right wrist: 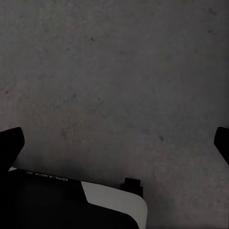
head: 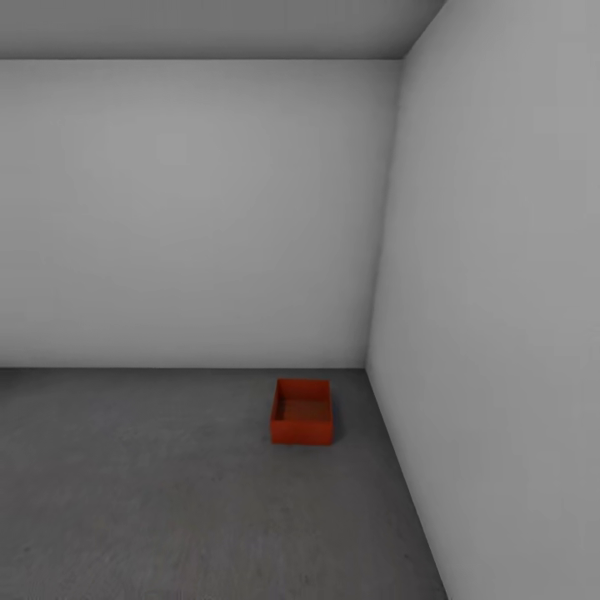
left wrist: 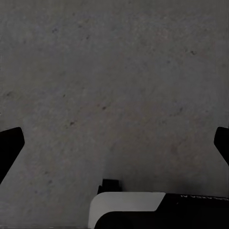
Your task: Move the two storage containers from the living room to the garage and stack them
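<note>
From my head camera I see one orange-red storage container (head: 302,412) sitting open-topped on the garage's dark concrete floor (head: 150,500), close to the corner where the two pale grey walls (head: 192,208) meet. My left gripper (left wrist: 114,138) is spread wide with nothing between its fingers, and my right gripper (right wrist: 114,138) likewise; both hang over bare floor.

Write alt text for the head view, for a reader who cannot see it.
One open orange-red storage container sits on the dark grey concrete floor near the corner of two bare pale grey walls. Its inside looks empty.
</note>
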`<state>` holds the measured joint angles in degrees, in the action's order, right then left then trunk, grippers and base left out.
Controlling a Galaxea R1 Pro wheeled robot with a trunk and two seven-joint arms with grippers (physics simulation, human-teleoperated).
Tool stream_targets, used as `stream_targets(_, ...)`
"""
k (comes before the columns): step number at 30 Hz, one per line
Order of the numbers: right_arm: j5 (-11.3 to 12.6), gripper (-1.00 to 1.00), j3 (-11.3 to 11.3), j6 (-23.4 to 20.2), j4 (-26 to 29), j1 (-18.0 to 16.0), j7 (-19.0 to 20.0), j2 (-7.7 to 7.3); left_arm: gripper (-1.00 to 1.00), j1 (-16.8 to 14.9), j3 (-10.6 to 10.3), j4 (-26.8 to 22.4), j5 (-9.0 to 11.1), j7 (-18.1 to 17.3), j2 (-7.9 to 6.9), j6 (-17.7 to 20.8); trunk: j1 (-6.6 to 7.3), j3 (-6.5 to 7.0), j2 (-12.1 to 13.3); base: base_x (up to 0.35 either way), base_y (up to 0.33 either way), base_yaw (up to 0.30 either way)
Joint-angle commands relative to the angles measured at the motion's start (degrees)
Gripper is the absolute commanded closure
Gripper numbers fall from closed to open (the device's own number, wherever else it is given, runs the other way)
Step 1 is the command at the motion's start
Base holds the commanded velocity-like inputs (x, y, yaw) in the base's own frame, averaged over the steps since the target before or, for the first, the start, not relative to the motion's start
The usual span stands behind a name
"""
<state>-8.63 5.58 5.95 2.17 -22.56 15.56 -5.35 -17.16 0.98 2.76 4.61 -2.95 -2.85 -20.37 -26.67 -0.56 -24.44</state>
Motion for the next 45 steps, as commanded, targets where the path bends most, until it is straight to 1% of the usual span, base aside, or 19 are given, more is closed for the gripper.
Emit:
stream_targets(1,-0.6,-1.0,0.5,0.2,-0.1,0.0,0.2,-0.02,-1.0,-0.1,0.1,0.4,0.5,-0.3,-0.01,-0.4,0.01,-0.06,-0.1,-0.329,0.0,0.0)
stream_targets(10,-0.6,-1.0,0.5,0.2,-0.1,0.0,0.2,-0.02,-1.0,-0.1,0.1,0.6,0.5,-0.3,0.02,-0.4,0.01,-0.08,-0.1,-0.336,0.0,0.0)
stream_targets(21,-0.6,-1.0,0.5,0.2,-0.1,0.0,0.2,-0.02,-1.0,-0.1,0.1,0.6,0.5,-0.2,0.03,-0.4,0.01,-0.96,-0.1,-0.338,0.0,0.0)
stream_targets(29,-0.6,-1.0,0.5,0.2,-0.1,0.0,0.2,-0.02,-1.0,-0.1,0.1,0.6,0.5,-0.2,-0.05,-0.4,0.01,-1.34,-0.1,-0.061,0.0,0.0)
stream_targets(40,-0.6,-1.0,0.5,0.2,-0.1,0.0,0.2,-0.02,-1.0,-0.1,0.1,0.6,0.5,-0.2,-0.05,-0.4,0.01,-1.35,-0.1,-0.312,0.0,0.0)
stream_targets(45,-0.6,-1.0,0.5,0.2,-0.1,0.0,0.2,-0.02,-1.0,-0.1,0.1,0.6,0.5,-0.2,-0.05,-0.4,0.01,-1.35,-0.1,-0.119,0.0,-0.004)
